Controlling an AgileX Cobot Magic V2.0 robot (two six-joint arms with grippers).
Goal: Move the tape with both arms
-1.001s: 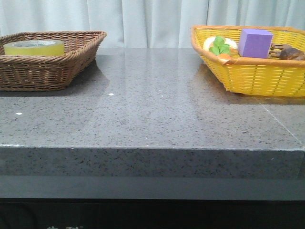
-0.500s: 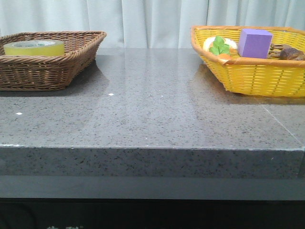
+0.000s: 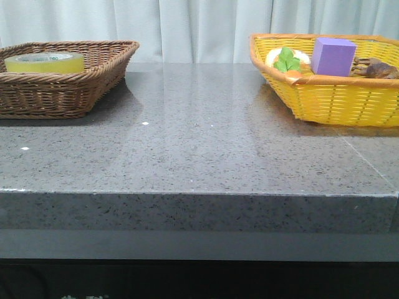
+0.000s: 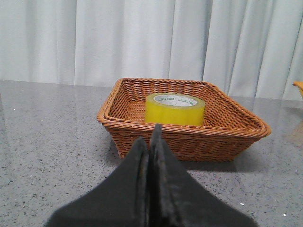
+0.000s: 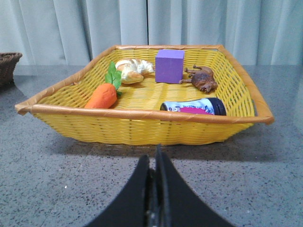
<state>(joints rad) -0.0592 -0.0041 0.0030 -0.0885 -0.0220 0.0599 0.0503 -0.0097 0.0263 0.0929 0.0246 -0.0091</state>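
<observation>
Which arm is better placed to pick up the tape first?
Left. The left gripper faces the brown basket holding the tape; the right gripper faces the yellow basket instead.

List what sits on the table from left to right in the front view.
tape in the brown wicker basket → bare stretch of the grey table → yellow basket, holding the carrot, then the purple cube, then the brown animal figure.
</observation>
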